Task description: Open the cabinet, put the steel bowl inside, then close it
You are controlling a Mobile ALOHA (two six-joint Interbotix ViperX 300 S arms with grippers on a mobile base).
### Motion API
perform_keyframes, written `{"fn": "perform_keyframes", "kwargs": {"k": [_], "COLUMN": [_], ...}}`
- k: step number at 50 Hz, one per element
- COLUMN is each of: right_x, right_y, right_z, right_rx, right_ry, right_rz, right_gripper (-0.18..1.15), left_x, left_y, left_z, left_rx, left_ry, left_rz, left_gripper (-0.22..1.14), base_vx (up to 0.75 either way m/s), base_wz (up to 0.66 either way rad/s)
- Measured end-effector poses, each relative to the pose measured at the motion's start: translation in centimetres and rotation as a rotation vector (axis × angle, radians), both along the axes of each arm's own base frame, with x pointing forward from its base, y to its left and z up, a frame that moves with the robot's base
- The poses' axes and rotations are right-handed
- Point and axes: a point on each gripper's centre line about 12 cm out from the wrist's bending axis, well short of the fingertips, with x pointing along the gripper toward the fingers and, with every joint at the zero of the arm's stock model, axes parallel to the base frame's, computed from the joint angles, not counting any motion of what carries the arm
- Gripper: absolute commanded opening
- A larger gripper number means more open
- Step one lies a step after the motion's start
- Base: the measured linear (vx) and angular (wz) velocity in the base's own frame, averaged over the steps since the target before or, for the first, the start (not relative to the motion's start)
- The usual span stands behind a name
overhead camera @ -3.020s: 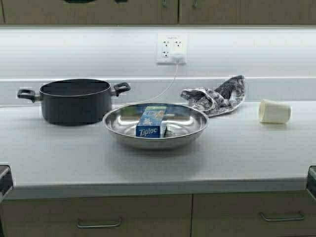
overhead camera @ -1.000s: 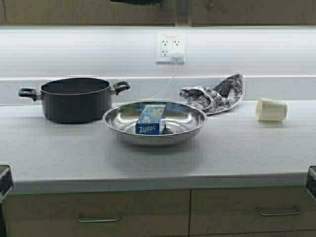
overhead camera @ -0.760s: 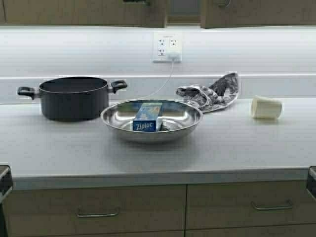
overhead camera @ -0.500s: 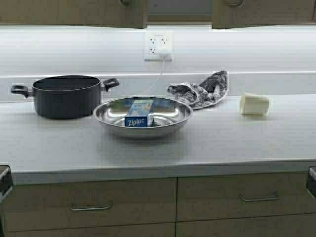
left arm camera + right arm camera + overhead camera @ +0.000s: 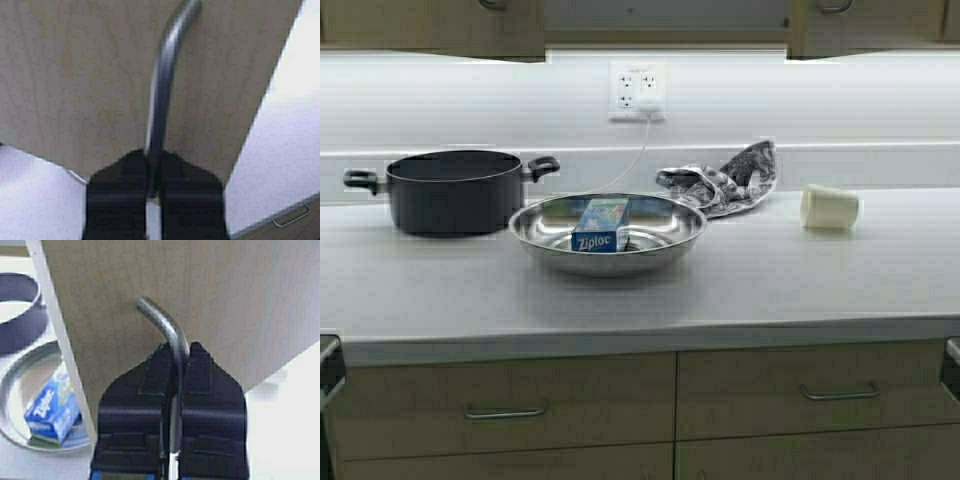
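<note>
The cabinet hangs along the top edge of the high view with its left door point(image 5: 430, 25) and right door point(image 5: 870, 25) swung apart, and a dim interior point(image 5: 665, 15) shows between them. My left gripper point(image 5: 154, 157) is shut on the left door's steel bar handle point(image 5: 162, 75). My right gripper point(image 5: 176, 352) is shut on the right door's handle point(image 5: 160, 315). Neither gripper shows in the high view. The steel bowl point(image 5: 610, 262) sits on the white counter below the gap and holds a blue Ziploc box point(image 5: 600, 225). The bowl point(image 5: 20, 390) also shows under the right door's edge.
A black two-handled pot point(image 5: 450, 190) stands left of the bowl, close to its rim. A crumpled patterned cloth point(image 5: 720, 180) and a tipped white cup point(image 5: 830, 208) lie to the right. A wall outlet point(image 5: 637, 90) with a cord is behind. Base drawers point(image 5: 520, 400) run below the counter edge.
Both cabinet doors have swung much farther apart, and the gap between them has widened. The robot has moved back, so more of the base drawers shows.
</note>
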Motion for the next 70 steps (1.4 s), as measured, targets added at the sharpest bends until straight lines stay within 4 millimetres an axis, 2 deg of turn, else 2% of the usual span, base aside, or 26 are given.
{"fn": "perform_keyframes", "kwargs": {"k": [4, 7, 10, 11, 13, 15, 17, 20, 22, 29, 32, 34, 37, 39, 41, 45, 47, 49, 55, 61, 66, 70], "right_x": [0.0, -0.1, -0.2, -0.2, -0.4, -0.8, -1.3, -2.3, -3.0, -5.1, -6.3, -7.0, -8.2, -8.7, -9.0, -8.7, -8.2, -7.4, -4.8, -1.8, 1.0, 3.0], "right_y": [-0.4, -0.7, -0.8, -0.8, -0.8, -0.9, -1.1, -1.3, -1.1, -2.1, -2.2, -2.1, -1.0, 0.3, 1.5, 3.7, 4.7, 5.7, 7.5, 9.3, 9.5, 9.1], "right_z": [0.0, -0.1, 0.0, -0.1, 0.0, 0.0, -0.1, -0.7, -1.0, -0.2, 0.2, 0.6, 1.2, 1.4, 1.7, 1.9, 1.8, 1.6, 1.1, 2.2, 2.5, 1.7], "right_rx": [-0.003, -0.006, -0.013, -0.017, -0.03, -0.041, -0.057, -0.075, -0.101, -0.113, -0.117, -0.111, -0.104, -0.102, -0.092, -0.071, -0.065, -0.059, -0.052, -0.06, -0.069, -0.083], "right_ry": [0.007, 0.016, 0.031, 0.041, 0.061, 0.086, 0.122, 0.188, 0.22, 0.26, 0.26, 0.249, 0.223, 0.201, 0.175, 0.13, 0.12, 0.106, 0.089, 0.045, 0.038, 0.059], "right_rz": [-0.013, -0.019, -0.018, -0.018, -0.014, -0.009, -0.006, 0.001, 0.02, 0.008, 0.022, 0.031, 0.091, 0.15, 0.201, 0.271, 0.29, 0.305, 0.302, 0.301, 0.263, 0.229], "right_gripper": [0.18, 0.38, 0.68, 0.81, 0.99, 1.08, 1.08, 1.03, 1.01, 0.98, 0.94, 0.88, 0.73, 0.59, 0.44, 0.06, -0.05, -0.06, 0.09, 0.06, 0.06, 0.06], "left_x": [-0.6, -0.8, -0.9, -0.9, -0.9, -1.0, -1.0, -1.1, -1.3, -2.9, -4.0, -4.8, -5.9, -6.4, -6.7, -7.0, -7.0, -6.9, -6.2, -4.9, -3.0, -1.4], "left_y": [0.6, 0.8, 0.8, 0.8, 0.7, 0.7, 0.6, 0.6, 0.8, 1.9, 2.0, 2.1, 1.7, 1.1, 0.4, -1.3, -2.3, -3.5, -7.7, -11.7, -13.8, -15.1], "left_z": [0.3, 0.2, -0.1, -0.2, -0.3, -0.3, -0.1, 0.5, 0.6, 0.4, 0.7, 0.9, 1.1, 1.3, 1.6, 2.3, 2.5, 2.7, 2.0, 0.5, -0.5, -1.1], "left_rx": [0.0, 0.014, 0.061, 0.072, 0.088, 0.099, 0.098, 0.096, 0.099, 0.105, 0.113, 0.117, 0.12, 0.126, 0.123, 0.101, 0.091, 0.087, 0.1, 0.103, 0.086, 0.081], "left_ry": [-0.007, -0.002, 0.012, 0.02, 0.032, 0.04, 0.043, 0.028, 0.028, 0.052, 0.069, 0.08, 0.09, 0.084, 0.07, 0.028, 0.014, 0.004, 0.009, -0.003, -0.017, -0.025], "left_rz": [0.004, 0.0, -0.022, -0.028, -0.038, -0.048, -0.053, -0.057, -0.056, -0.058, -0.088, -0.111, -0.156, -0.194, -0.228, -0.288, -0.316, -0.348, -0.434, -0.458, -0.426, -0.399], "left_gripper": [0.1, 0.26, 0.52, 0.63, 0.83, 1.02, 1.11, 1.07, 0.99, 0.75, 0.5, 0.27, -0.05, -0.15, -0.12, 0.05, 0.09, 0.08, 0.02, 0.03, 0.03, 0.03], "base_vx": [0.01, 0.01, 0.01, 0.0, 0.0, 0.0, 0.01, 0.01, 0.0, -0.02, -0.01, -0.01, -0.02, -0.03, -0.03, -0.04, -0.05, -0.05, -0.04, -0.04, -0.04, -0.03], "base_wz": [0.02, 0.02, 0.02, 0.0, 0.0, -0.01, -0.02, -0.01, 0.0, 0.03, 0.01, 0.03, 0.04, 0.05, 0.05, 0.05, 0.05, 0.05, 0.05, 0.04, 0.04, 0.04]}}
